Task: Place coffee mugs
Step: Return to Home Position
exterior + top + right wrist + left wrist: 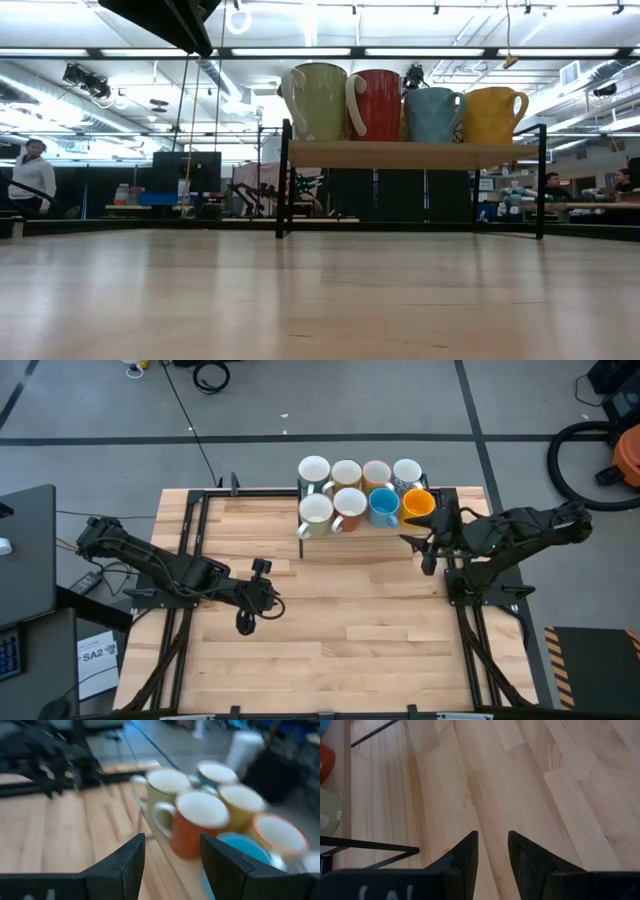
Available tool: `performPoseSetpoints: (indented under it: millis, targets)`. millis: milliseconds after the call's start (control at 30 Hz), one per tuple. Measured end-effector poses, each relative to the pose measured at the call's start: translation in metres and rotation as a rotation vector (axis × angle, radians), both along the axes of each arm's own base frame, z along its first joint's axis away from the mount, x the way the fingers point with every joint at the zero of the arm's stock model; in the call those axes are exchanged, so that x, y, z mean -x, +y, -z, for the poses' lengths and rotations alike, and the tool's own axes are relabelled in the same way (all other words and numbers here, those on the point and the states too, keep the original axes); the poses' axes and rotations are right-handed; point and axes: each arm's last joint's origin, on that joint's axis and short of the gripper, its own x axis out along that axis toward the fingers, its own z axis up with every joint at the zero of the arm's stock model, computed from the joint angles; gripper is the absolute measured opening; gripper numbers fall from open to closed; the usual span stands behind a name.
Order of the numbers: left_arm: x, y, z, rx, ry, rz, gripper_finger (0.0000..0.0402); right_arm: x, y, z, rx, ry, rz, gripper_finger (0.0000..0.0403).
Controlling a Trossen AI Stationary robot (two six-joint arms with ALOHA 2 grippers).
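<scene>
eight coffee mugs stand upright on the shelf, packed in two rows of four, their walls touching or nearly so. the orange mug sits at the right end of the shelf's front row, with the blue mug beside it. the right gripper hovers just off that end of the shelf, fingers partly open and empty. the left gripper hangs over the table, well apart from the shelf, fingers a little apart and holding nothing. glazed ceramic like this is probably stiff, slick, fairly heavy and easy to chip. with the mugs packed this tightly, pinching one rim wall from above looks safer than reaching for a handle.
</scene>
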Motion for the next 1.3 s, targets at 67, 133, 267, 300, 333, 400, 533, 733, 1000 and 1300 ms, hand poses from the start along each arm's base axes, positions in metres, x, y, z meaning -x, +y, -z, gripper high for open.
performPoseSetpoints:
  millis: [67,133,267,300,333,400,533,733,1000,1300]
  targets:
    - [0.000,0.000,0.000,0.000,0.000,0.000,0.0114,-0.004,0.002,0.004,0.030,-0.046,-0.057,0.0192]
    - [0.000,0.000,0.000,0.000,0.000,0.001,0.0114,-0.008,0.005,0.012,0.038,-0.074,-0.150,0.0192]
    - [0.000,0.000,0.000,0.000,0.000,0.000,0.0114,-0.009,0.009,0.036,0.020,-0.125,-0.299,0.0192]
    - [0.000,0.000,0.000,0.000,0.000,0.000,0.0114,-0.008,0.010,0.042,0.015,-0.139,-0.313,0.0192]
    - [0.000,0.000,0.000,0.000,0.000,0.000,0.0114,-0.007,0.009,0.048,0.012,-0.156,-0.316,0.0192]
    - [0.000,0.000,0.000,0.000,0.000,0.000,0.0114,-0.003,0.008,0.061,0.008,-0.182,-0.312,0.0192]
    - [0.000,0.000,0.000,0.000,0.000,0.000,0.0114,0.006,0.003,0.086,-0.008,-0.232,-0.296,0.0192]
    - [0.000,0.000,0.000,0.000,-0.001,0.000,0.0114,0.021,-0.003,0.112,-0.039,-0.326,-0.279,0.0192]
    - [0.000,0.000,0.000,0.000,-0.001,0.000,0.0114,0.039,-0.011,0.125,-0.046,-0.450,-0.265,0.0192]
    - [0.000,0.000,0.000,0.000,-0.001,0.000,0.0114,0.050,-0.014,0.138,-0.003,-0.529,-0.271,0.0192]
